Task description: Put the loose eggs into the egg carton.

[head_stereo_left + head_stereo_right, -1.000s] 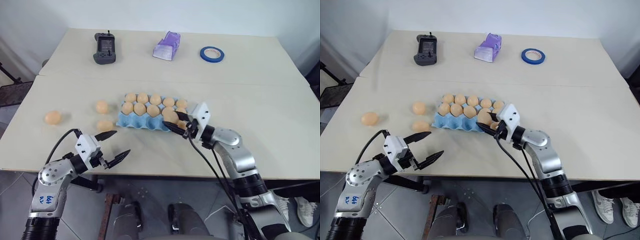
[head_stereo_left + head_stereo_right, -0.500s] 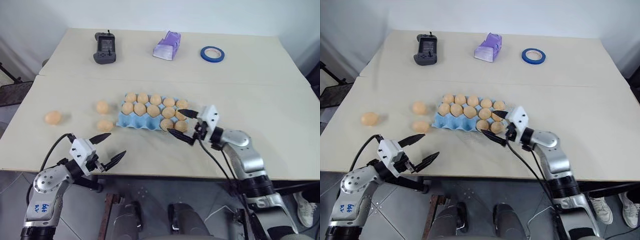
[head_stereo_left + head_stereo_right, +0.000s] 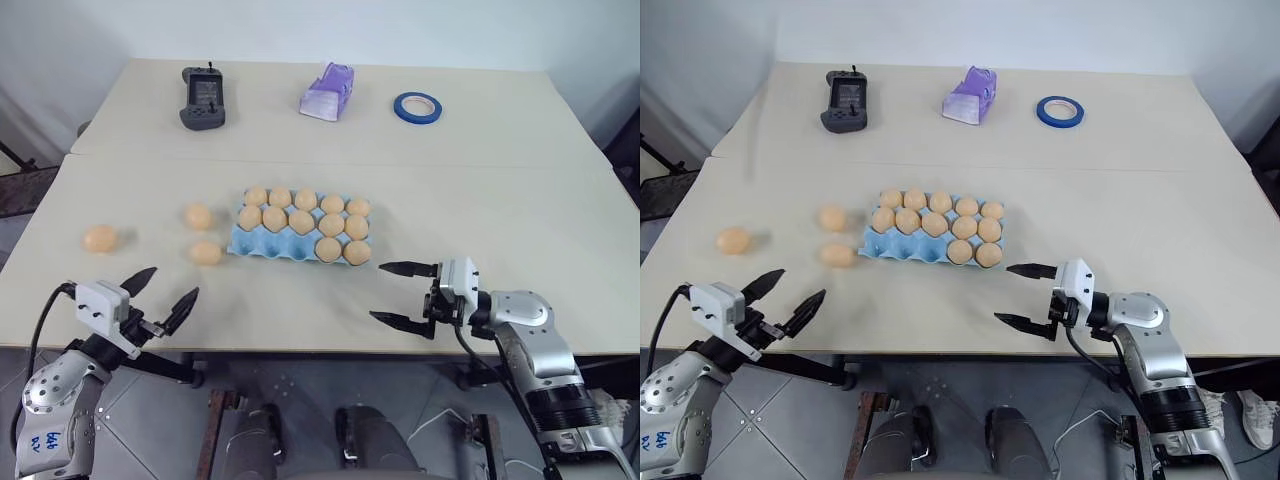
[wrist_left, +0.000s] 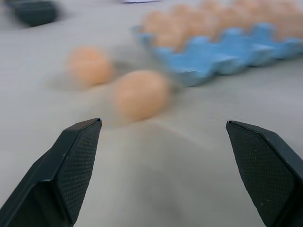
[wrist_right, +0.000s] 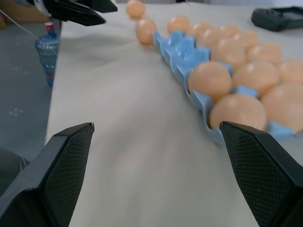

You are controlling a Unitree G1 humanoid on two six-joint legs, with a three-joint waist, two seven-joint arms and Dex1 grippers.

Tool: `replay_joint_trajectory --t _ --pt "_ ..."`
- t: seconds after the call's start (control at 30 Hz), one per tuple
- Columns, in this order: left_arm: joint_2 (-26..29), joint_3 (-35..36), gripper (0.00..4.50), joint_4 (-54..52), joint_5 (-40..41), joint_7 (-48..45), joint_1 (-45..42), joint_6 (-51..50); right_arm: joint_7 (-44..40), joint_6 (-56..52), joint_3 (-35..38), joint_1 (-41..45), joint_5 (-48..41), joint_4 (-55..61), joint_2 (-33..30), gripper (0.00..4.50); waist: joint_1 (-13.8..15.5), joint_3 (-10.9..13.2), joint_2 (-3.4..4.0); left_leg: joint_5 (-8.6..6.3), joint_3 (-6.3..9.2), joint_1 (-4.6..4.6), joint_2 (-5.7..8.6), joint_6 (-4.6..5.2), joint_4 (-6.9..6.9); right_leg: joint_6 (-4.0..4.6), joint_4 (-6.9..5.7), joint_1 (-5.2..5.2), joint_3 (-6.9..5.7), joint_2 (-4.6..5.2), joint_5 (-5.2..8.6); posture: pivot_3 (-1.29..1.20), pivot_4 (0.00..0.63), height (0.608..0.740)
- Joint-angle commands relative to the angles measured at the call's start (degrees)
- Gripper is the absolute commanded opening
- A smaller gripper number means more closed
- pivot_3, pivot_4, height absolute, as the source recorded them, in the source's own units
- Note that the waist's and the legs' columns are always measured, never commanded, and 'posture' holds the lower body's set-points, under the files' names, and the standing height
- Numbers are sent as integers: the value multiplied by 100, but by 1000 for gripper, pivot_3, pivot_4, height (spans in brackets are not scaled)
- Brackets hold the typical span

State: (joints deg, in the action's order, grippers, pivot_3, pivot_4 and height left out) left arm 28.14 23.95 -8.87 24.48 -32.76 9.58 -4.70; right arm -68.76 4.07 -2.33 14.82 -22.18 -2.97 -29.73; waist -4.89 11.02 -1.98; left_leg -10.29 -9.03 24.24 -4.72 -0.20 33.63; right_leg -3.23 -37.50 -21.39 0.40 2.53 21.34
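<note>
Egg carton (image 3: 272,241) at middle of worktop (image 3: 520,210), twelve eggs seated, three front-left cups bare. Three loose eggs lie left of carton: one (image 3: 198,216) near its left edge, one (image 3: 206,252) beside front-left corner, one (image 3: 100,238) well apart, farther left. Left hand (image 3: 160,297) at worktop's front-left edge, fingers apart, holding nothing. Right hand (image 3: 402,293) front-right of carton, fingers spread wide, empty, pointing left. Behind: black controller (image 3: 203,96), lilac object (image 3: 328,91), blue tape roll (image 3: 417,106).
</note>
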Motion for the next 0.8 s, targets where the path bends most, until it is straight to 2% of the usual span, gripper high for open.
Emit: replay_joint_trajectory --t 0.03,0.3,0.67,0.8 --pt "-1 -90 4500 -240 -14 94 -205 -41 23 -19 -18 38 -210 469 91 4446 23 0 -2 0 0 0 0 0 1 0 0 1 -1 0 0 0 150 740" --pt "61 -681 4500 967 -518 186 -1677 -110 48 -98 -173 274 -260 636 243 4446 50 -1 -2 0 4 1 2 -2 0 7 3 7 -10 8 -6 0 150 740" --pt "-158 -1165 4500 2246 -763 -27 -2575 83 536 -156 -106 176 -166 798 337 4446 49 0 -4 15 -3 3 -4 0 -1 5 -10 -6 -7 -10 -1 0 150 740" --pt "-164 -1122 3238 2362 -736 -53 -2632 138 695 -156 -91 140 -168 830 348 4500 43 0 -4 6 -2 2 -5 -6 17 -1 -22 -2 -6 -7 -5 0 150 740"
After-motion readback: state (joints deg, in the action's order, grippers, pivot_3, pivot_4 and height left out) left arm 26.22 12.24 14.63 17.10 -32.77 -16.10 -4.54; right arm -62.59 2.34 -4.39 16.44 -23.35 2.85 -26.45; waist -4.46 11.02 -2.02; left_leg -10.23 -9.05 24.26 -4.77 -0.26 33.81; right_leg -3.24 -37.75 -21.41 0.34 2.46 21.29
